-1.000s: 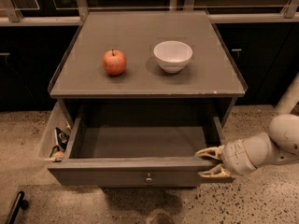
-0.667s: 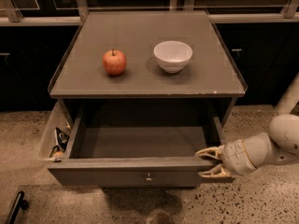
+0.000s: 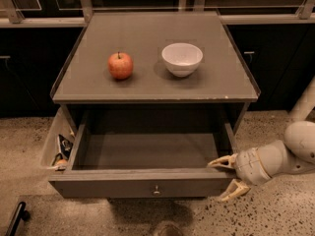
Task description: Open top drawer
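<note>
Gripper (image 3: 225, 177) at the front right corner of the top drawer (image 3: 108, 186); pale tapered fingers spread wide, above and below the panel's end, clamping nothing; contact unclear. Drawer pulled out toward camera, long axis left-right: flat matte grey box, small round metal knob (image 3: 156, 190). Smooth grey bench (image 3: 216, 90) above it carries a red apple (image 3: 120, 65) and a glossy white bowl (image 3: 182, 59).

Cream, rounded arm (image 3: 297, 142) — tan-fingered claw (image 3: 216, 182) at lower right.
</note>
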`<state>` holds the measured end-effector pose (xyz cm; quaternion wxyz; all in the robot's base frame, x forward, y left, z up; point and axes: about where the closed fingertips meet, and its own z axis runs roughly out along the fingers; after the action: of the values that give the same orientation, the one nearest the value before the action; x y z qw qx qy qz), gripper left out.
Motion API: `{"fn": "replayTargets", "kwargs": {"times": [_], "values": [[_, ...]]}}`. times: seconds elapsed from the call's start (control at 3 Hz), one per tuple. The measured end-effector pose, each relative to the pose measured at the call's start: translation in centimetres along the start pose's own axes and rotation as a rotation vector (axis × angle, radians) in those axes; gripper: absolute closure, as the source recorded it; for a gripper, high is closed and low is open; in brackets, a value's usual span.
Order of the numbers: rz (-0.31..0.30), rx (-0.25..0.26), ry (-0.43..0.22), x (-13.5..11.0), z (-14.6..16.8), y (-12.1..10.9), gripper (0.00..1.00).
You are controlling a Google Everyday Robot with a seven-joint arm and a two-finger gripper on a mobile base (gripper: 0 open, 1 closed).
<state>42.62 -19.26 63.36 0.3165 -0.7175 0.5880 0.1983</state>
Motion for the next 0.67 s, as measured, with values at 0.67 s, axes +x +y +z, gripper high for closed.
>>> {"fn": "replayTargets", "kwargs": {"times": [0.67], "values": [[-0.073,0.001,0.01,-3.8,-1.7,-2.7,0.0]]}}
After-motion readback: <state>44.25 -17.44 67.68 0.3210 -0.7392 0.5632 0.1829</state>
